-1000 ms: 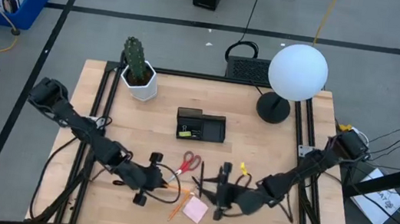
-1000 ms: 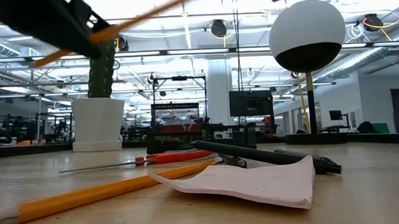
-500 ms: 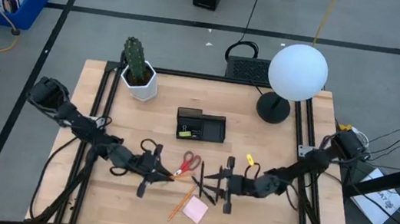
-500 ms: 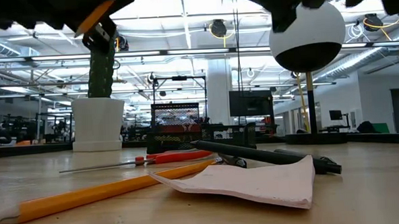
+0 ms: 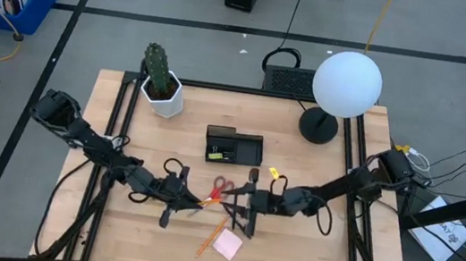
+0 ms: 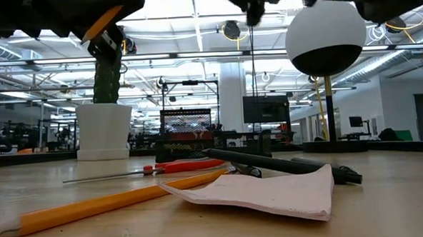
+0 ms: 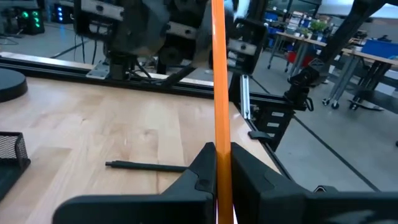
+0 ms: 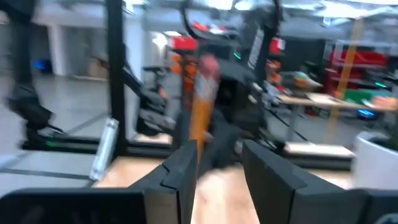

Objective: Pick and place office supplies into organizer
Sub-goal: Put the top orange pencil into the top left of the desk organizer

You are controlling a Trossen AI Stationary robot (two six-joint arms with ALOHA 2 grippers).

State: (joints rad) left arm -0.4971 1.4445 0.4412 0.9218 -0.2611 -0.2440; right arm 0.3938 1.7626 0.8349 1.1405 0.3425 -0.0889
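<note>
High view showed the left hand [image 5: 190,201] clenched on an orange pencil [image 7: 219,93], at seven o'clock from the organizer [image 5: 233,147]. The right hand [image 5: 249,207] faced it at three o'clock; its fingers [image 8: 180,167] stood apart, seemingly touching the pencil's end, though blur hid any grip.

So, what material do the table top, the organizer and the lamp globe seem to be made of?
The table top looks like pale wood with a matt finish: plank seams and grain show. The organizer seems to be black metal mesh, judging by the netted wall in the left wrist view. The lamp globe looks like smooth white glass or plastic; I cannot tell which.
</note>
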